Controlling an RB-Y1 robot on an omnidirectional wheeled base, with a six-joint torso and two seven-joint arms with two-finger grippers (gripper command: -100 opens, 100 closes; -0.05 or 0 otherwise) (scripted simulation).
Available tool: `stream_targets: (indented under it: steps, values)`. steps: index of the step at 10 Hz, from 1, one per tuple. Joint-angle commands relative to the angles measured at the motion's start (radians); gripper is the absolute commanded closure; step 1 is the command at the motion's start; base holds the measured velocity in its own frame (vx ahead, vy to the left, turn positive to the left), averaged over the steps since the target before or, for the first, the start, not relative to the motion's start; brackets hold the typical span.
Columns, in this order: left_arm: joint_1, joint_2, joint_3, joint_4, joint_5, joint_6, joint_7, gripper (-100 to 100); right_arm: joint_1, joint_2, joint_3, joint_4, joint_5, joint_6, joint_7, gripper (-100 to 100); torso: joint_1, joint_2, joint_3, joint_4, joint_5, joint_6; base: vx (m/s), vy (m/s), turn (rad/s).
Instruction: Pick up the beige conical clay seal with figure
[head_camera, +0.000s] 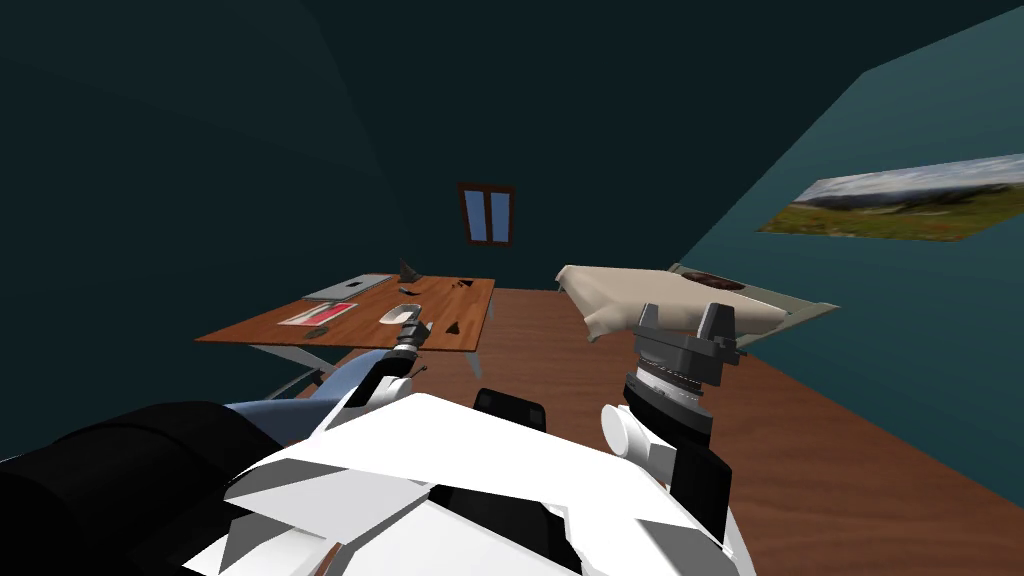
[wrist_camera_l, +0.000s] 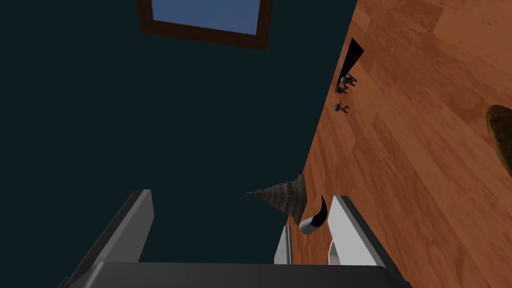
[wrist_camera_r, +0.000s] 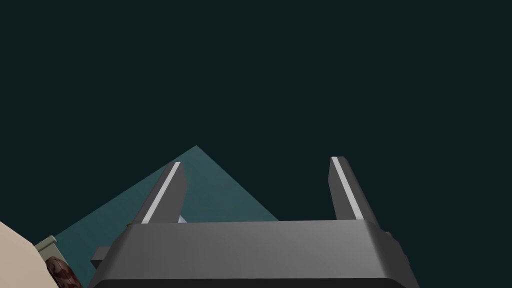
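A brown wooden table (head_camera: 280, 325) stands ahead on my left. My left gripper (head_camera: 412, 325) hovers over its near right part, open and empty. Just right of it sits a small dark cone (head_camera: 452, 326); the left wrist view shows its rough brown edge (wrist_camera_l: 500, 135) well off to the side of my open left gripper (wrist_camera_l: 241, 195). A ridged grey-brown cone (wrist_camera_l: 282, 196) stands at the table's far edge (head_camera: 408, 268), ahead between the fingers. A black and white horn (wrist_camera_l: 315, 220) lies by one finger (wrist_camera_l: 350, 227). My right gripper (head_camera: 682, 310) is raised, open and empty (wrist_camera_r: 256, 161).
The table also holds a laptop (head_camera: 348, 287), a pink sheet (head_camera: 318, 313), a white object (head_camera: 398, 314) and tiny figures (wrist_camera_l: 342, 85). A bed (head_camera: 650, 298) stands to the right on the wooden floor. A window (head_camera: 486, 213) is in the far wall.
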Motion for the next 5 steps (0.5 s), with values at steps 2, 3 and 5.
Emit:
stream_targets:
  steps: [2, 3, 5]
  values:
    - [0.015, 0.008, 0.048, 0.05, 0.064, 0.053, 0.0, -100, 0.0, 0.0, 0.0, 0.0, 0.0, 0.0, 0.0, 0, 0.001, 0.0, 0.0, 0.0, 0.0, -0.001, 0.038, -0.09, -0.108]
    - [0.015, 0.008, 0.048, 0.05, 0.064, 0.053, 0.0, -100, 0.0, 0.0, 0.0, 0.0, 0.0, 0.0, 0.0, 0, 0.001, -0.001, -0.001, 0.0, 0.0, 0.0, 0.035, -0.063, -0.095]
    - [0.042, 0.012, 0.103, 0.102, 0.133, 0.119, -0.002, -100, 0.0, 0.0, 0.0, 0.0, 0.0, 0.0, 0.0, 0, 0.003, 0.0, 0.0, 0.0, 0.001, 0.0, 0.044, -0.079, -0.21]
